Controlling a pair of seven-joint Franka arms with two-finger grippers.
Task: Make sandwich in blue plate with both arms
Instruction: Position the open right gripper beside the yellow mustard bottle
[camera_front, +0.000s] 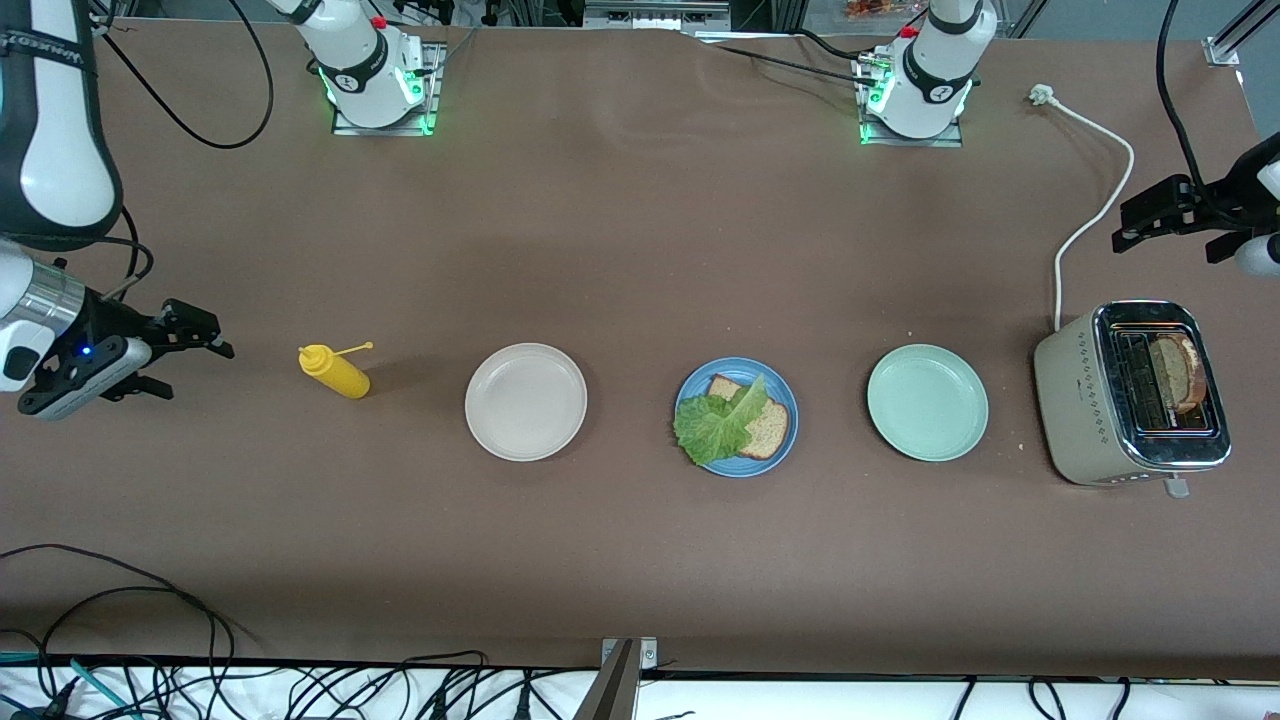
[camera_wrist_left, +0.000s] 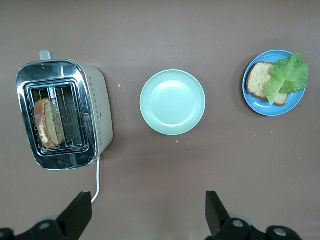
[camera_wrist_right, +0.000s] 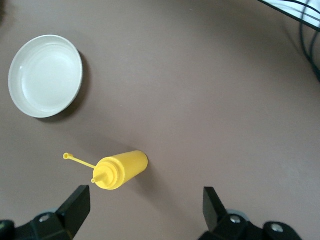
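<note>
The blue plate (camera_front: 792, 405) sits mid-table between the other two plates. On it lies one brown bread slice (camera_front: 768, 430) with a green lettuce leaf (camera_front: 715, 420) on top. They also show in the left wrist view: plate (camera_wrist_left: 262, 107), bread (camera_wrist_left: 256, 80), lettuce (camera_wrist_left: 286, 76). A second bread slice (camera_front: 1180, 372) stands in a toaster slot (camera_wrist_left: 47, 122). My left gripper (camera_front: 1122, 228) is open and empty over the table by the toaster's cord (camera_wrist_left: 148, 210). My right gripper (camera_front: 195, 372) is open and empty over the table beside the yellow bottle (camera_wrist_right: 145, 205).
A beige toaster (camera_front: 1085, 400) stands at the left arm's end, its white cord (camera_front: 1095, 200) running toward the bases. A mint-green plate (camera_front: 927, 402) and a beige plate (camera_front: 526, 402) flank the blue plate. A yellow squeeze bottle (camera_front: 335, 370) stands near the right gripper.
</note>
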